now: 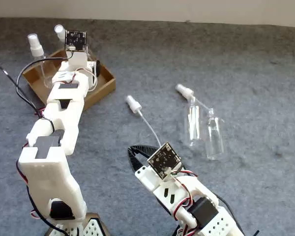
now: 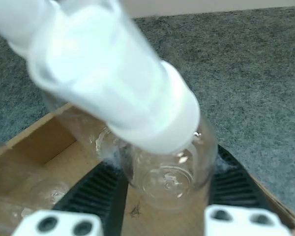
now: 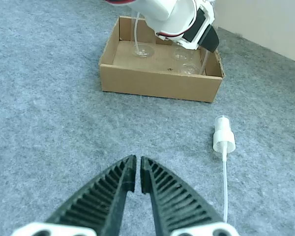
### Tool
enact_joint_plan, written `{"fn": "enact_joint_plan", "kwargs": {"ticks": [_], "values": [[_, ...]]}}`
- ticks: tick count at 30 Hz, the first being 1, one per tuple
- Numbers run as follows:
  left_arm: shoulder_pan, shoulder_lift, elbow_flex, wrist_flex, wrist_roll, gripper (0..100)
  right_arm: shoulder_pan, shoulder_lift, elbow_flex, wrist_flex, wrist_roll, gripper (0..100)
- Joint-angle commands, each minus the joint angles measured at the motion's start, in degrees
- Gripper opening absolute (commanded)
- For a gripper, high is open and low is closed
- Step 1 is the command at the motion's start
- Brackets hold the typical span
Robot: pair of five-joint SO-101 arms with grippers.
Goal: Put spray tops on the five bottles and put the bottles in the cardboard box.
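Leaning way out, the left arm (image 1: 64,105) hangs over the box (image 1: 106,86), left gripper (image 2: 168,183) clamped on a capped bottle (image 2: 152,169) upright inside it. The right gripper (image 3: 137,173) sits low over the carpet (image 3: 49,98), nearly closed, nothing in it, loose spray top (image 3: 223,139) nearby.

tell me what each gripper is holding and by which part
The left gripper holds a bottle by its clear body, below the spray top, over the cardboard box. The right gripper is shut on nothing.
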State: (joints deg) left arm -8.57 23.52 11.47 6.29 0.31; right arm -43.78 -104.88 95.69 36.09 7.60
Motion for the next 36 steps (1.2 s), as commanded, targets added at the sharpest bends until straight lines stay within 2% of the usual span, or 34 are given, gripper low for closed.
{"fn": "enact_joint_plan", "kwargs": {"ticks": [1, 13, 19, 33, 36], "values": [[-0.40, -0.57, -2.68, -1.05, -0.26, 5, 0.57, -0.22, 9.54, 0.40, 0.44, 1.9], [-0.48, -0.57, -2.68, -0.97, -0.26, 5, 0.57, -0.22, 9.54, 0.40, 0.44, 1.9], [-0.22, -0.57, -3.12, 2.46, -0.26, 18, 0.57, -0.22, 9.54, 0.40, 0.44, 1.9], [-0.48, -0.66, -3.12, 2.73, -0.26, 19, 0.57, -0.22, 9.54, 0.48, 0.44, 1.9], [-0.48, -0.66, -3.12, 2.99, -0.26, 24, 0.57, -0.22, 9.54, 0.48, 0.44, 1.9]]}}
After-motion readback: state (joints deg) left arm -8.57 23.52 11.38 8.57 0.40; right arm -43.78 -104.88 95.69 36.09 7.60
